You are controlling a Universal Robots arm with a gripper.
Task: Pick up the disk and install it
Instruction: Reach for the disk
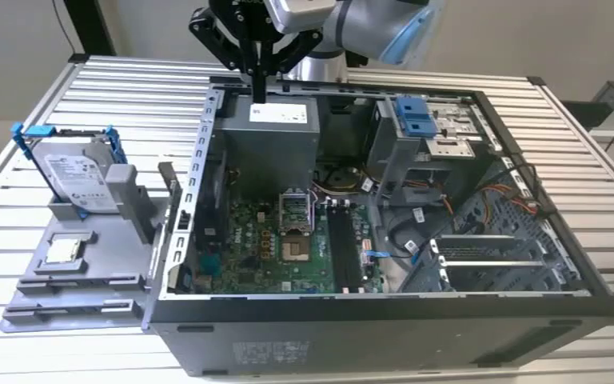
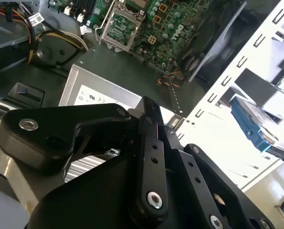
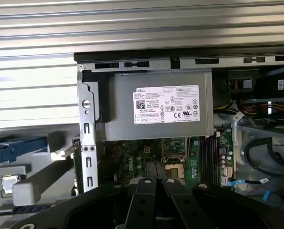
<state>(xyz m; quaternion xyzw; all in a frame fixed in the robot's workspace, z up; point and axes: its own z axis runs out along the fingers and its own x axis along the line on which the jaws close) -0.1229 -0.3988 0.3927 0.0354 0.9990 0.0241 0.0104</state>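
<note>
The disk (image 1: 73, 178), a silver drive with a white label and a blue frame, stands tilted in a grey holder (image 1: 77, 264) on the exterior view's left, outside the computer case. Its blue frame also shows in both wrist views (image 2: 250, 123) (image 3: 14, 148). My gripper (image 1: 259, 90) hangs over the case's back wall, above the grey power supply (image 1: 269, 120), well away from the disk. Its black fingers (image 2: 150, 125) are pressed together with nothing between them, and their tips (image 3: 156, 183) point down at the power supply.
The open computer case (image 1: 392, 316) lies on a slatted metal table (image 1: 115, 88). Inside are the motherboard (image 1: 285, 244), cables and a drive cage with blue latches (image 1: 418, 117). A small square silver chip (image 1: 64, 250) rests on the grey holder.
</note>
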